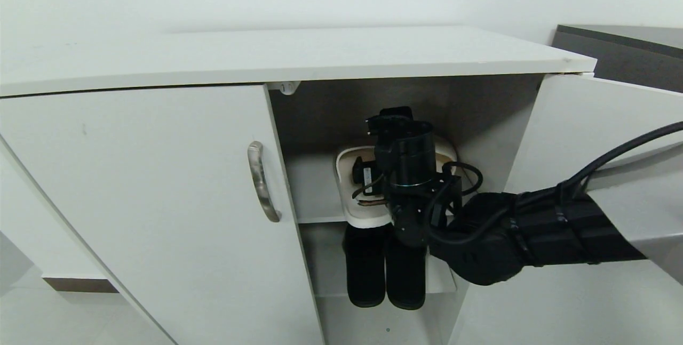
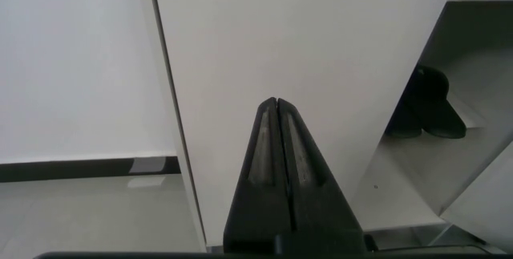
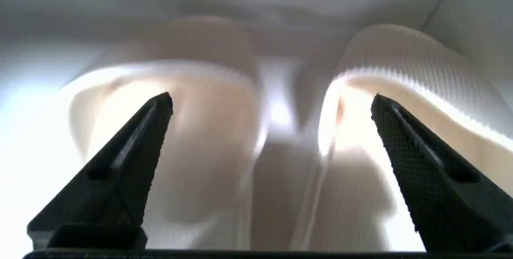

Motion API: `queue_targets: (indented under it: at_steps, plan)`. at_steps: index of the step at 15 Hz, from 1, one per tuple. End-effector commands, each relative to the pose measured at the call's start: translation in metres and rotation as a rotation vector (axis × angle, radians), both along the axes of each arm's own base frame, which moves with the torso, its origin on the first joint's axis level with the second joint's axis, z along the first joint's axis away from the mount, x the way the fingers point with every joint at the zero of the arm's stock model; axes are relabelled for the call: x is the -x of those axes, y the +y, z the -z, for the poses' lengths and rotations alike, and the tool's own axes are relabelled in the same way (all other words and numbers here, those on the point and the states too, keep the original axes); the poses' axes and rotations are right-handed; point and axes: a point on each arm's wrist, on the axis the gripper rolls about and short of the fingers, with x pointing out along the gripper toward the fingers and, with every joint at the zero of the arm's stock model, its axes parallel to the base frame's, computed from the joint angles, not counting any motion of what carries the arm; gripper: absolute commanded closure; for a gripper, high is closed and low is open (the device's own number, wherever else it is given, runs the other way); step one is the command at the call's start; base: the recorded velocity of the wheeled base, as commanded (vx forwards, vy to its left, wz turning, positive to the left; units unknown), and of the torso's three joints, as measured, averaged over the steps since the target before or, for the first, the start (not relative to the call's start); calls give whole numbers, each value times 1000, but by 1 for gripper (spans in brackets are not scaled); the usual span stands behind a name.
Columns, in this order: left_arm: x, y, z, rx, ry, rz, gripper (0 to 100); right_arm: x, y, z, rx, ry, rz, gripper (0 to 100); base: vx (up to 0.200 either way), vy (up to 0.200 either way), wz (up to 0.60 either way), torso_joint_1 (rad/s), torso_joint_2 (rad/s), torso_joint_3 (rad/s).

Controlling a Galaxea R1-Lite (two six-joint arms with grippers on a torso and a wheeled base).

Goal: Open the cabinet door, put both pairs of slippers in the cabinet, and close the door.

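Right gripper [image 3: 271, 103]: I see its jaws wide apart and clamped on nothing. It sits inside the cabinet [image 1: 299, 54] at the upper shelf [image 1: 315, 190].
White slippers [image 1: 358, 195]: the pair lies side by side on the upper shelf, just ahead of my open fingers, near ends at the shelf's front edge.
Black slippers [image 1: 384, 270]: this pair lies side by side on the lower shelf [image 1: 328, 259], directly below the white pair, near ends poking past the front edge.
Handling: I judge both pairs light, soft and bendy, likely foam. The right-hand white one looks ribbed, so I expect little slip. If I need to nudge them, I'd pinch the two inner walls together or push on the near ends.
Cabinet contents: both pairs look stowed, one per shelf; I can't see anything else inside.
Right door [image 1: 587, 131]: swung open to the right. It's a stiff, flat panel that I'd expect to swing easily from a push on its outer face near the free edge.
Left door [image 1: 133, 201]: closed, its metal handle [image 1: 261, 182] untouched.
Left gripper [image 2: 276, 103]: fingers pressed together, holding nothing, just in front of the closed left door.
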Motion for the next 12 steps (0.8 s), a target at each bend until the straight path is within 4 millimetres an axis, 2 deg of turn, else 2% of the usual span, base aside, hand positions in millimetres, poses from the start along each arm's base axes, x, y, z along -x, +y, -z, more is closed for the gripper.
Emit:
queue_targets:
  at_steps: [1, 4, 7, 8, 12]
  plan:
    - [0, 0, 0, 1, 1, 1, 100, 27, -13, -21, -22, -14, -48, 0, 0, 0, 0, 0, 0, 0]
    - [0, 0, 0, 0, 1, 1, 100, 47, -23, -30, -32, -11, -91, 0, 0, 0, 0, 0, 0, 0]
    - [0, 0, 0, 0, 1, 1, 100, 66, -28, -32, -68, 8, -153, 0, -200, 0, 0, 2, 5, 4]
    - [0, 0, 0, 0, 1, 1, 100, 71, -30, -32, -67, 13, -168, 100, -200, 0, 0, 7, 7, 2]
    - [0, 0, 0, 0, 1, 1, 100, 100, -46, -35, -95, 38, -259, 100, -200, 0, 0, -1, 2, 4]
